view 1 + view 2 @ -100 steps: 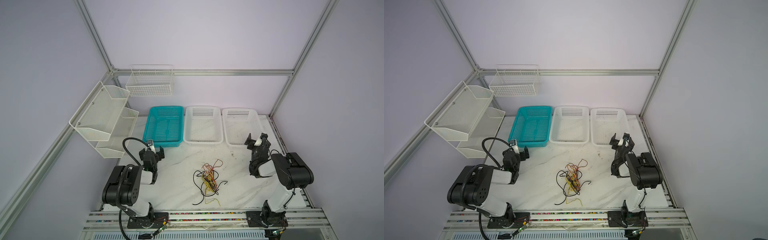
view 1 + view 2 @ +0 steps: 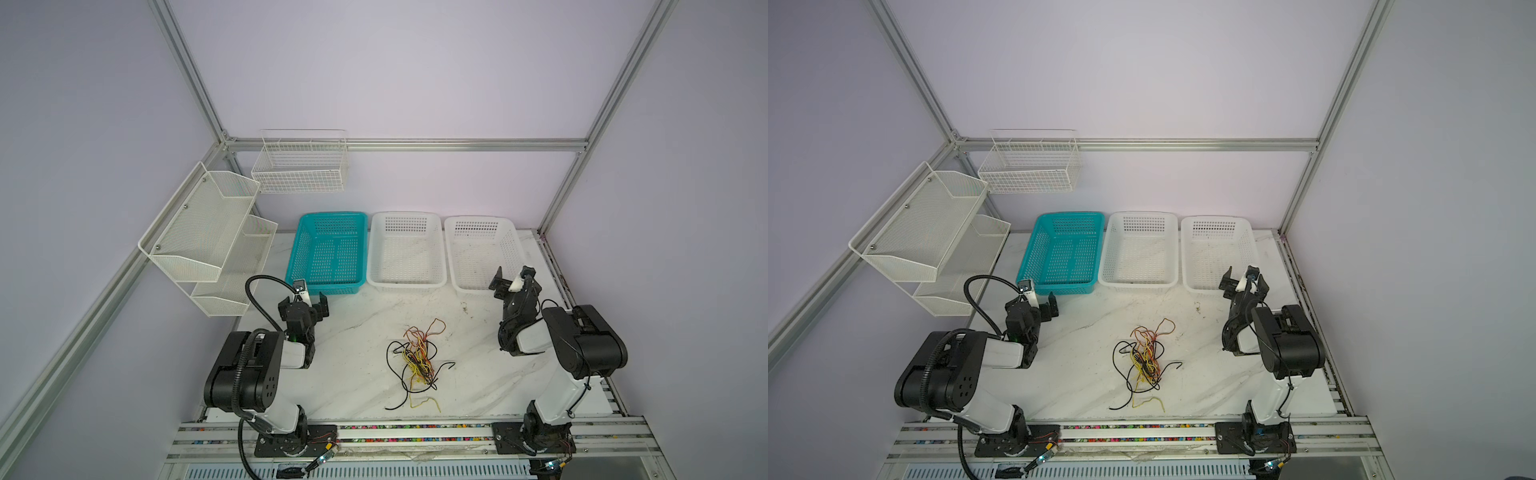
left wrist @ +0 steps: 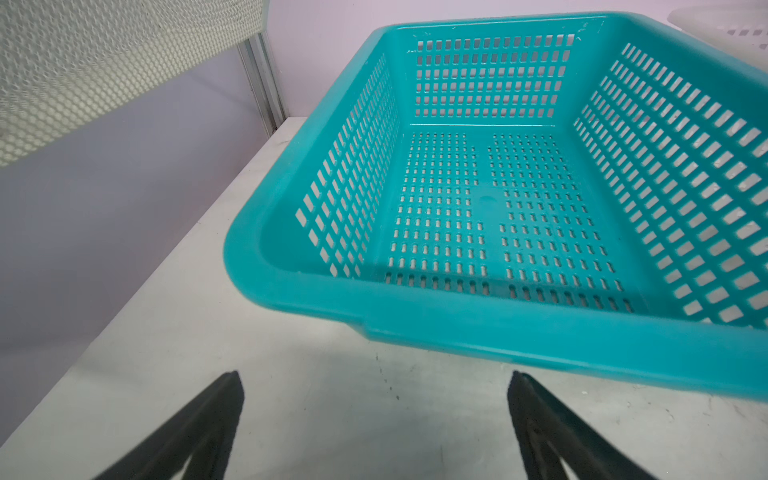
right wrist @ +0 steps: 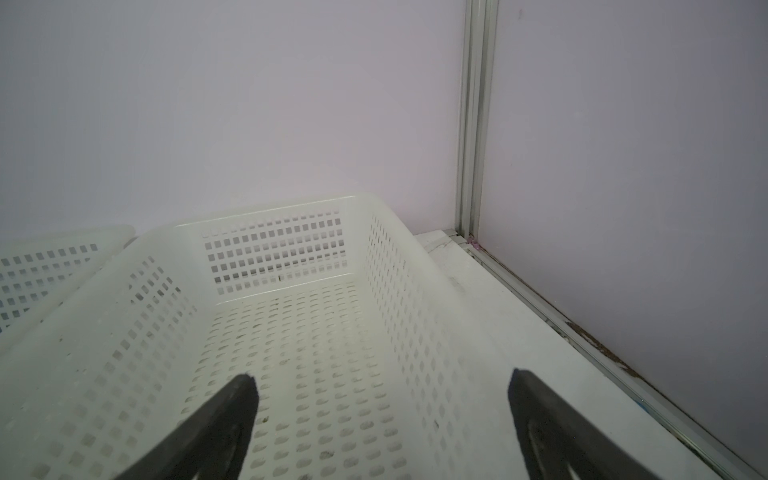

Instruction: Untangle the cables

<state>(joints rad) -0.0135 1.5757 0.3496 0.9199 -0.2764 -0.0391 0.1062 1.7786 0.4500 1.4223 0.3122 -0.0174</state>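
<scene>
**Tangle and idle grippers.** The cables (image 2: 415, 361) lie in one tangle mid-way across the table (image 2: 353, 332), with the long axis running front to back. The left gripper (image 2: 304, 304) and right gripper (image 2: 514, 282) flank it, both spread wide and empty, facing away, neither clearly nearer. The wrist views show the teal basket (image 3: 498, 332), white baskets and white mesh shelf. The tangle appears in both top views alone.

Checked against the frames from half a second back: no change found. In both top views the left gripper (image 2: 304, 300), the right gripper (image 2: 516, 281) and the cables (image 2: 417, 361) sit on the same spots. The jaws are spread as wide as before, and the loops of the tangle keep the same outline.
</scene>
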